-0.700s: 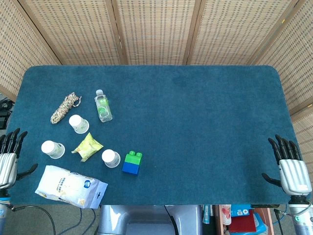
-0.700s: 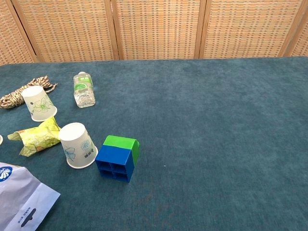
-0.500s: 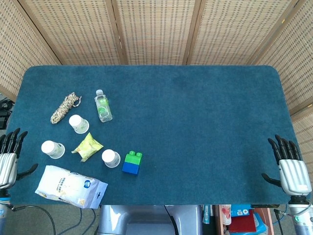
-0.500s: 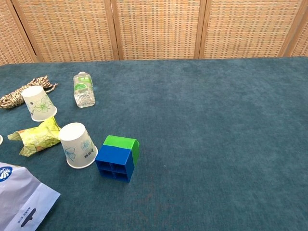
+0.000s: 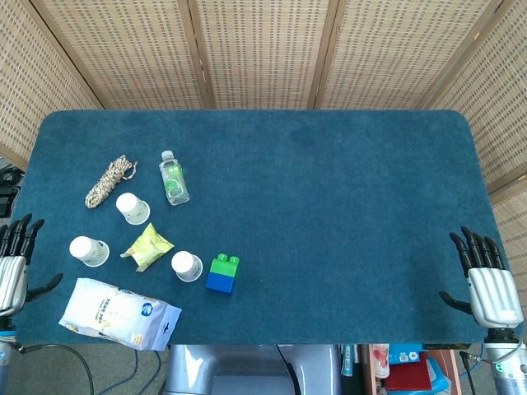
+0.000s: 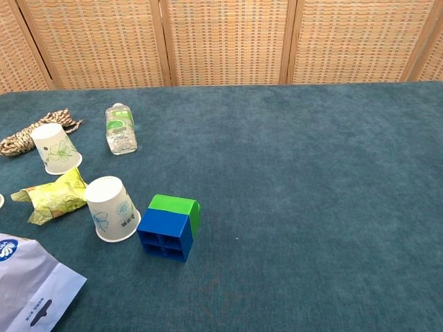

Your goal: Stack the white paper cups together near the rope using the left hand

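Cups: I am seeing three white paper cups, all upside down on the blue table [image 5: 329, 206], none nested.

1. Fingers. I am reading the left hand [image 5: 14, 267] at the table's left edge, in the head view only, with its fingers [image 5: 18, 236] spread apart and holding nothing. The right hand [image 5: 487, 280] is sitting at the right edge with its fingers [image 5: 478, 247] likewise spread and empty. Both hands are staying off every item, well apart from the cups.

2. Cups. The far cup [image 5: 132, 207] [image 6: 55, 148] is standing just beside the rope [image 5: 109, 182] [image 6: 34, 133], on its near side. The left cup [image 5: 88, 250] is lying nearest the left hand; the chest view is showing only a sliver of it at the frame's left edge. The near cup [image 5: 187, 266] [image 6: 112, 208] is standing just beside the block [image 5: 221, 273] [image 6: 169, 226], which is blue with a green part behind.

3. Surroundings. A yellow-green packet [image 5: 148, 246] [image 6: 54, 195] is lying between the three cups. A clear bottle [image 5: 174, 178] [image 6: 120, 128] is lying on its side, to the right of the rope. A white bag [image 5: 118, 313] [image 6: 28, 290] is lying at the table's near edge, close to the left cup. A wicker screen [image 5: 263, 49] is standing behind the table.
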